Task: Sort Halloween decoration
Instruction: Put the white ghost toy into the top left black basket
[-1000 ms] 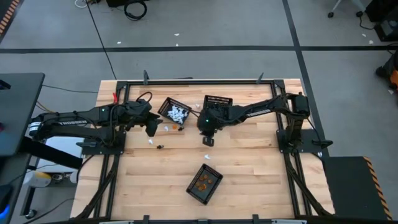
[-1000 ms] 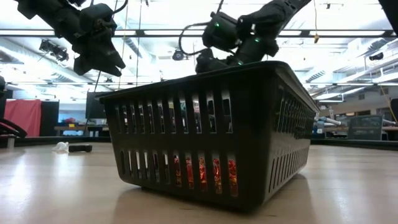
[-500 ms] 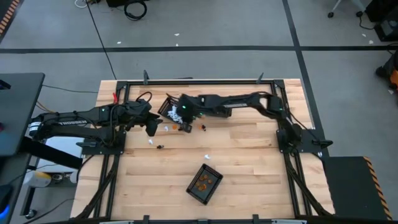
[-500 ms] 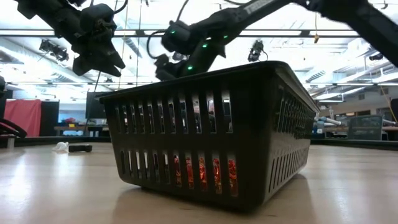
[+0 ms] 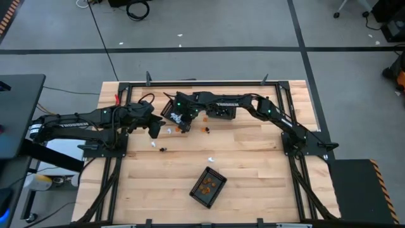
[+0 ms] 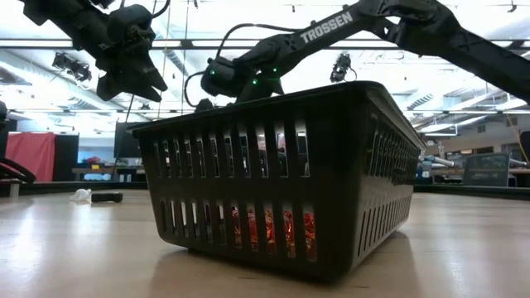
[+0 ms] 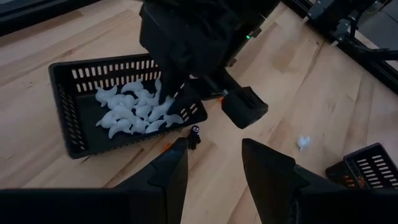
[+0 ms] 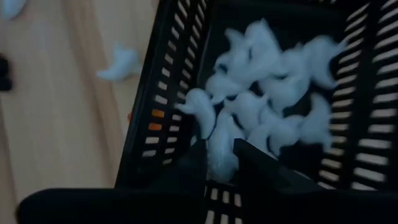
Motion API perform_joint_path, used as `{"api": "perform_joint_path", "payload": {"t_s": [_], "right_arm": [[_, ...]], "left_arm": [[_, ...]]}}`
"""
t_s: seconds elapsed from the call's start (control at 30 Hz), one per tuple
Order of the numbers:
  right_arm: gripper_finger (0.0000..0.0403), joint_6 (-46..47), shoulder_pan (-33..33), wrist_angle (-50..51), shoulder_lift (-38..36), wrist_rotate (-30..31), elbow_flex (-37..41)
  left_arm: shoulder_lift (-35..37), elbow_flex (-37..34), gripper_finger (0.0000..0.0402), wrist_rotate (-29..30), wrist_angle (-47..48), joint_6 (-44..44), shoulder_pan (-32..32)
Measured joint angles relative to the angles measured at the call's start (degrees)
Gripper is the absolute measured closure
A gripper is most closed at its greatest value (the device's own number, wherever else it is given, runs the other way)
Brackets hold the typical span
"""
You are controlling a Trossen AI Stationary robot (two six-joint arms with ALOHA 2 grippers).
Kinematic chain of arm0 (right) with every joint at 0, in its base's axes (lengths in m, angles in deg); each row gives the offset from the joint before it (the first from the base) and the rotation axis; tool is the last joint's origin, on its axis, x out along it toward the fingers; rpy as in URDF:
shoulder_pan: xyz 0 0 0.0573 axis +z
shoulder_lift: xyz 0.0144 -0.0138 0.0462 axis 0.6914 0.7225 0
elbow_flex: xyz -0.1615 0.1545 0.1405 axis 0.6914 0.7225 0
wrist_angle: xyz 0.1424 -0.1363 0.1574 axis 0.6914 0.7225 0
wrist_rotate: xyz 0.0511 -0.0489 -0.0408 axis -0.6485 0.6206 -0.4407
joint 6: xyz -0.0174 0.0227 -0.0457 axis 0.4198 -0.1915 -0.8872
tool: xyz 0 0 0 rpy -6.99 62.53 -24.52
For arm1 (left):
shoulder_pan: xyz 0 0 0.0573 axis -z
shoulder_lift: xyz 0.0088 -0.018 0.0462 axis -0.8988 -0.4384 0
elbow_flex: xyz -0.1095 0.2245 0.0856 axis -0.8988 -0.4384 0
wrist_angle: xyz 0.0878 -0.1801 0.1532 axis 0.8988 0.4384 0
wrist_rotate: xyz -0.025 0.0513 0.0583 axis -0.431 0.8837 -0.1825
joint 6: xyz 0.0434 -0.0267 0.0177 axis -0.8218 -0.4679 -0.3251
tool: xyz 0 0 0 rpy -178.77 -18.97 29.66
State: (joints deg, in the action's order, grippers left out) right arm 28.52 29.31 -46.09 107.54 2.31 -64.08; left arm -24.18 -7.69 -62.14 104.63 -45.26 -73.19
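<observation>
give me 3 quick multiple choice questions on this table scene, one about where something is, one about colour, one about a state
1. Where is the right end effector?
A. over the basket of white trinkets
B. over the basket of orange trinkets
C. parked off the table

2. What colour are the trinkets in the basket nearest the table's front edge?
A. white
B. orange
C. green

3. How do the left end effector's fingers stand?
A. clamped on a trinket
B. apart with nothing between them
C. shut on a basket rim

Answers:
1. A: the right wrist view looks straight down into the white trinkets in their basket.
2. B: orange pieces show in it from above and through its slots in the low view.
3. B: the left wrist view shows bare table between the fingers.
</observation>
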Motion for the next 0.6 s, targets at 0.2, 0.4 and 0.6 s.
{"api": "perform_joint_path", "payload": {"t_s": [0.2, 0.4, 0.6], "right_arm": [[0.0265, -0.26, -0.02, 0.31, -0.12, -0.92, -0.02], [0.024, 0.57, -0.72, 0.29, -1.87, -1.12, -0.02], [0.0241, -2.67, -2.73, 1.98, -6.12, 0.6, -0.07]], "left_arm": [[0.0, 0.0, 0.0241, 0.02, 0.0, 0.0, 0.0], [0.0, 0.0, 0.0241, 0.01, 0.0, 0.0, 0.0], [0.0, 0.0, 0.0241, 0.02, 0.02, -0.39, 0.0]]}}
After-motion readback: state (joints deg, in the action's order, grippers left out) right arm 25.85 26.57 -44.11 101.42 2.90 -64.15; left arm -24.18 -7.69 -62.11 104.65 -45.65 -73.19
